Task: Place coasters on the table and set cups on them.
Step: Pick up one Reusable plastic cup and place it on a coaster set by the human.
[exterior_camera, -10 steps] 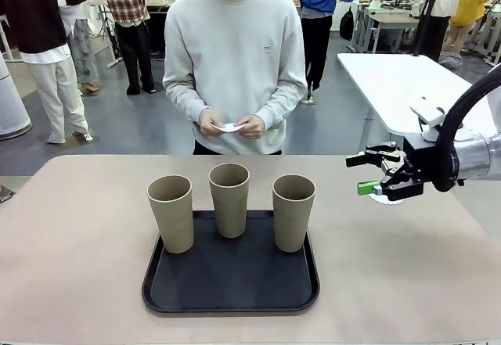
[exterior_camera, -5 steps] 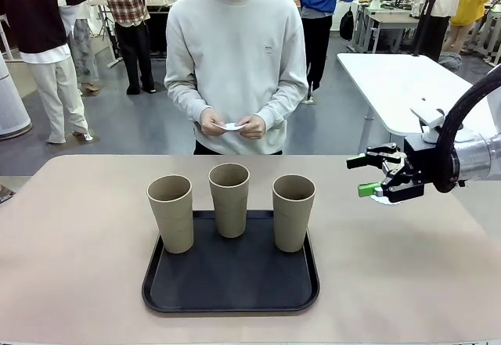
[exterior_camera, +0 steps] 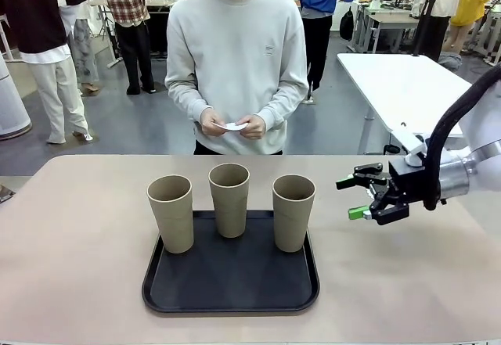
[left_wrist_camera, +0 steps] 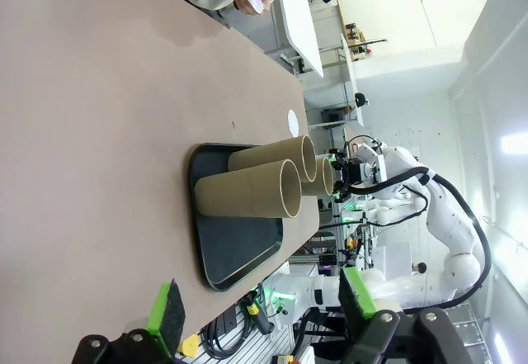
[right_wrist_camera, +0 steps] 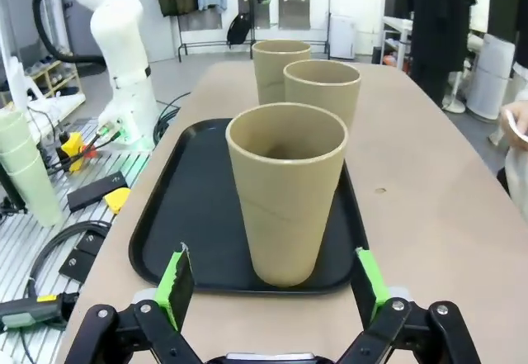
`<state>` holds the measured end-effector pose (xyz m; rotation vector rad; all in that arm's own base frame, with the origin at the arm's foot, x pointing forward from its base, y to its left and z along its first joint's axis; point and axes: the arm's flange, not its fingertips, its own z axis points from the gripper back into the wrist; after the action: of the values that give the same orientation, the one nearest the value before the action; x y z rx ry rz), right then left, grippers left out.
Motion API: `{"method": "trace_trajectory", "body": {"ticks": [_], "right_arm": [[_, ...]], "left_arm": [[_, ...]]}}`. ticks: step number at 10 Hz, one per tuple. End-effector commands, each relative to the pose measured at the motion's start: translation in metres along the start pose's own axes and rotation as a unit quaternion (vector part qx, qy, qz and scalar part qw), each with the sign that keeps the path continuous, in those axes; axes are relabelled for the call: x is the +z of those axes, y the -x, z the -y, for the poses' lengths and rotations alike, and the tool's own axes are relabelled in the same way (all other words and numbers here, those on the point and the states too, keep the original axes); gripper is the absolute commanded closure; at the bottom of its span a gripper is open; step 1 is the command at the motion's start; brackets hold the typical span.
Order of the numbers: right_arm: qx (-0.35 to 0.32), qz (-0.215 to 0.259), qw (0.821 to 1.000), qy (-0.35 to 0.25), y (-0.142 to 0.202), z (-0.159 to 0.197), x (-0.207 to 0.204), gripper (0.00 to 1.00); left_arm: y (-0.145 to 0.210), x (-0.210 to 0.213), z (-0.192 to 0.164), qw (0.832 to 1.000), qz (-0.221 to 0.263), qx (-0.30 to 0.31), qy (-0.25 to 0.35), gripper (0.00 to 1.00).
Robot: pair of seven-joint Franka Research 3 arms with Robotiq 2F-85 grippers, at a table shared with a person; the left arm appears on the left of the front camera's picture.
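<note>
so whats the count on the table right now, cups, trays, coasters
cups: 3, all standing on the tray
tray: 1
coasters: 1, lying on the table
total: 5
the person holds white paper too, count unclear
</note>
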<state>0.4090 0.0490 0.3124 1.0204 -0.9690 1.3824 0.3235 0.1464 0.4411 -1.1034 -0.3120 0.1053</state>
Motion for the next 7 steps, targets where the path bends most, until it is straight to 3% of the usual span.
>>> {"method": "trace_trajectory", "body": {"ticks": [1,4,7], "right_arm": [[0.028,-0.004,1.0,0.006,0.014,0.009,-0.012,0.0],[0.015,-0.016,0.999,0.035,0.033,0.025,-0.027,0.0],[-0.014,-0.016,1.0,0.013,0.034,0.03,-0.043,0.0]], "left_arm": [[0.0,0.001,-0.001,1.0,0.002,-0.006,0.004,0.0],[0.0,0.001,-0.001,1.0,0.002,-0.006,0.004,0.0],[0.0,0.001,-0.001,1.0,0.002,-0.006,0.004,0.0]]}}
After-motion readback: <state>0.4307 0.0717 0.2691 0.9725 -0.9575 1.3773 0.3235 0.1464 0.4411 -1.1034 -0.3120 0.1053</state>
